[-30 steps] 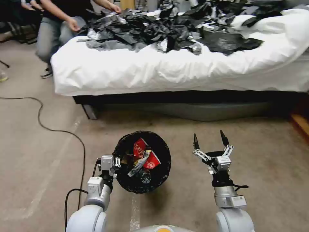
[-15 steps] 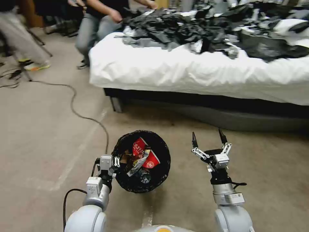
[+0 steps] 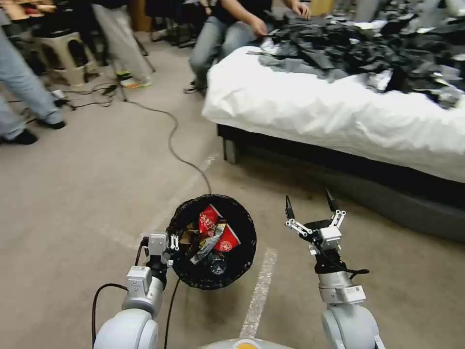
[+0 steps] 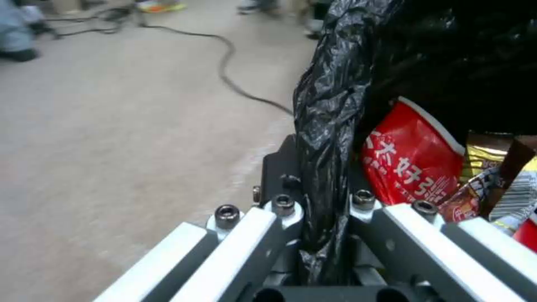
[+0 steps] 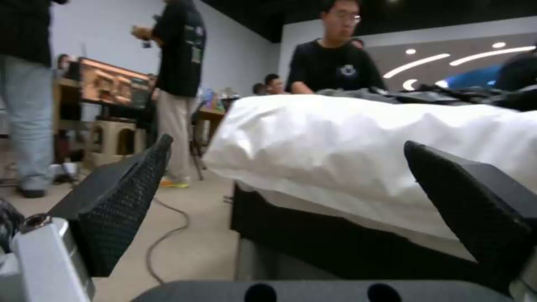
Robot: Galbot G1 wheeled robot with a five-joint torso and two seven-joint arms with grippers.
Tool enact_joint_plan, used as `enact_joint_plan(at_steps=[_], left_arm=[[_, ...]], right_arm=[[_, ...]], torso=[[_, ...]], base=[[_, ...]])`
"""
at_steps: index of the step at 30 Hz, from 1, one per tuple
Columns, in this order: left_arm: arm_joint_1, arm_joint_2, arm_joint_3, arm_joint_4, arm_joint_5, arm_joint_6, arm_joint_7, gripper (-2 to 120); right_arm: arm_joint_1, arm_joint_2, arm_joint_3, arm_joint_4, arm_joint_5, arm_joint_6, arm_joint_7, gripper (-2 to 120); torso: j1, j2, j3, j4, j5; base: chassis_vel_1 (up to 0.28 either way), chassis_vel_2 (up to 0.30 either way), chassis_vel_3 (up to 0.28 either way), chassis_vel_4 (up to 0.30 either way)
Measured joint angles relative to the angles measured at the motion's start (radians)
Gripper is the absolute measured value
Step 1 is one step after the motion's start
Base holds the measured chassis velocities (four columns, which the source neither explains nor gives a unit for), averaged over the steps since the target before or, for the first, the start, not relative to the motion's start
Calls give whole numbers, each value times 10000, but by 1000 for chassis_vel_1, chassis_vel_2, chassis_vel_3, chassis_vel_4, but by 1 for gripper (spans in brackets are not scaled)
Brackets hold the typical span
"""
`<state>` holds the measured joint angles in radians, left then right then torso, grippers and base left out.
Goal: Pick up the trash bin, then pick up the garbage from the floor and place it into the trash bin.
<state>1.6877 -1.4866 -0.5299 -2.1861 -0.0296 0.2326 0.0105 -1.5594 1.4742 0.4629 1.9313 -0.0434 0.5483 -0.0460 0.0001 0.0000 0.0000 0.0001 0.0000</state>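
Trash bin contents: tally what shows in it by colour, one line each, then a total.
Inside the trash bin, clamped at its rim by the left gripper; the right gripper is open beside it:
Red cups: 2
Gold wrapper: 1
Silver-grey wrapper: 1
Dark item, kind unclear: 1
Total visible: 5; anything underneath is hidden.

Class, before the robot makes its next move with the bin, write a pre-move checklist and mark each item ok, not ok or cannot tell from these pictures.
1. Left end effector shut on the trash bin rim: ok.
2. Bin upright, opening facing up: ok.
3. Garbage sits inside the bin: ok.
4. Right end effector open and holding nothing: ok.
5. Cable on the floor beside the bin, off the robot's path: cannot tell.
6. More garbage lying on the floor within reach: cannot tell.
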Motion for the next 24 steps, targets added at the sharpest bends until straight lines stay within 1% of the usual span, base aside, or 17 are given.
enact_joint_plan(at_steps=[24], left_arm=[[-31,-10,-53,-22,-32,10,11,0]], right_arm=[[76,-13,-67,-65,-109,-31,-165,100]], torso=[[-1,0,0,-1,0]], base=[[127,125,128,120]])
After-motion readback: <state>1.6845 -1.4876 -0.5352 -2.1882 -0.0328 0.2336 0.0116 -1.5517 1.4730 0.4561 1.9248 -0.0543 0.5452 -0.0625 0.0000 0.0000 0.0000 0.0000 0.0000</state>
